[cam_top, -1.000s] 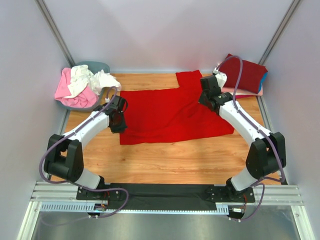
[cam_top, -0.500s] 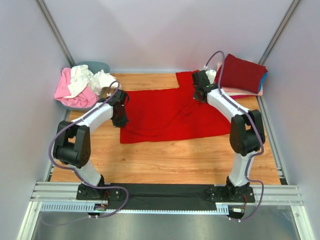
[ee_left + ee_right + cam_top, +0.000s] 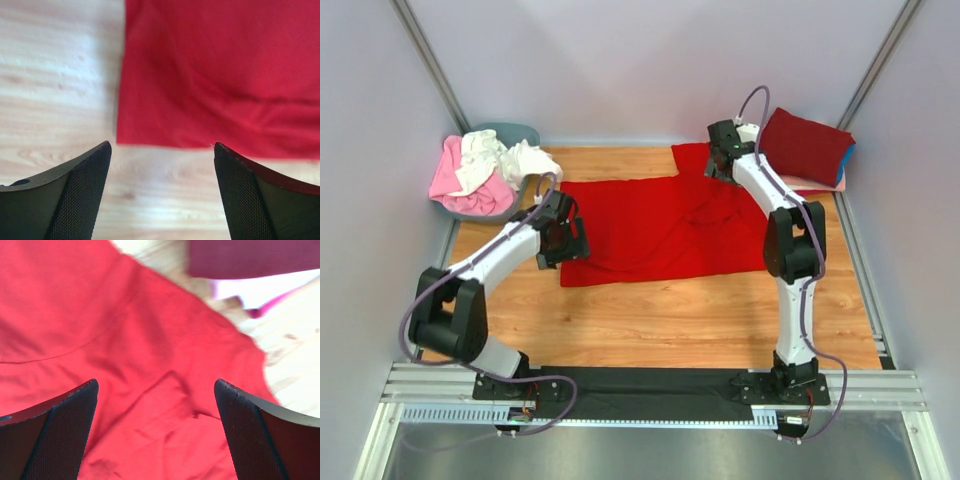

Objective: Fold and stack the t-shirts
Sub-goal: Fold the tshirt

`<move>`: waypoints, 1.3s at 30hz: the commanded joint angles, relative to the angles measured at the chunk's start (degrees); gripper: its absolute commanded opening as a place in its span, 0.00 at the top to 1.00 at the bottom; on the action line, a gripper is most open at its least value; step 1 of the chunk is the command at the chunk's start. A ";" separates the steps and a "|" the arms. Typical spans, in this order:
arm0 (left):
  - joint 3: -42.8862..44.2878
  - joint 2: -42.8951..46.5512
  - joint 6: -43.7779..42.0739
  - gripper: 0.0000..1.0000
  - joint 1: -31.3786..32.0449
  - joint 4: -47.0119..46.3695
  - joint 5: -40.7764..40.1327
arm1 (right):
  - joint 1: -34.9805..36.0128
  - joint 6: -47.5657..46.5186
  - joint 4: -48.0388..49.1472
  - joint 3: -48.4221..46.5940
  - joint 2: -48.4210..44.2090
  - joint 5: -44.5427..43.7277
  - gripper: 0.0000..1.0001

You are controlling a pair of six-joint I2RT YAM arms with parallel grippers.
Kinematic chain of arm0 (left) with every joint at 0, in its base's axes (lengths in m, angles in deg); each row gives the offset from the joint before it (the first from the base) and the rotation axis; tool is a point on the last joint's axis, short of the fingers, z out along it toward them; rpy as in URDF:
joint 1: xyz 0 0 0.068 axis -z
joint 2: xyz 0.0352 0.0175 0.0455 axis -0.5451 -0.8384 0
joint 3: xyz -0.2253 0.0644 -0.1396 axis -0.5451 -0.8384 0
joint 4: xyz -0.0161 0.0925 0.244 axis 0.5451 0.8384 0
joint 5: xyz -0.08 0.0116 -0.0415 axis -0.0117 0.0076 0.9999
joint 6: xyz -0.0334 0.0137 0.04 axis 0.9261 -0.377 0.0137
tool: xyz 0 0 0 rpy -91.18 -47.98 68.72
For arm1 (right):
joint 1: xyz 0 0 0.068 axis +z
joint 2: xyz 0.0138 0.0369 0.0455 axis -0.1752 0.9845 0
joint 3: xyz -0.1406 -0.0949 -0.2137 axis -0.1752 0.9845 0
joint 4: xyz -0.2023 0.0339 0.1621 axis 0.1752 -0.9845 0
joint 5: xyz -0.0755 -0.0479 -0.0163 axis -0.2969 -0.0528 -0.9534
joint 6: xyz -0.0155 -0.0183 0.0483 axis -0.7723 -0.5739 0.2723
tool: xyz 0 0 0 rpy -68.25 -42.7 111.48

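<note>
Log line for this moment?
left claw: open, above left corner of red shirt | right claw: open, above its far edge | shirt: spread out | folded stack: far right

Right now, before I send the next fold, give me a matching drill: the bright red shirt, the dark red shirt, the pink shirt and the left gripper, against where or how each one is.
Things:
1. bright red t-shirt
2. dark red t-shirt
3. pink t-shirt
4. left gripper

Places or states:
A. folded, topping the stack at far right
B. open, at the spread shirt's left edge
C. bunched in the grey tub, far left
D. spread across the middle of the table

Pairs: 1-D, 2-A, 3-C, 4-B.
</note>
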 commanded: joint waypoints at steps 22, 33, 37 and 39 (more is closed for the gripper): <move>-19.30 11.96 7.14 0.30 1.58 -11.58 -1.70 | -14.38 16.80 17.05 68.91 -53.55 13.86 0.05; -19.12 6.78 7.14 0.42 1.58 -14.92 -3.29 | -22.47 17.50 25.39 68.74 -41.79 22.74 0.28; -19.03 5.81 7.23 0.46 1.58 -15.54 -3.64 | -22.56 17.85 27.15 69.26 -40.01 24.59 0.37; -18.86 5.11 7.06 0.49 1.58 -15.89 -4.08 | -22.56 17.68 27.42 69.26 -39.66 24.24 0.46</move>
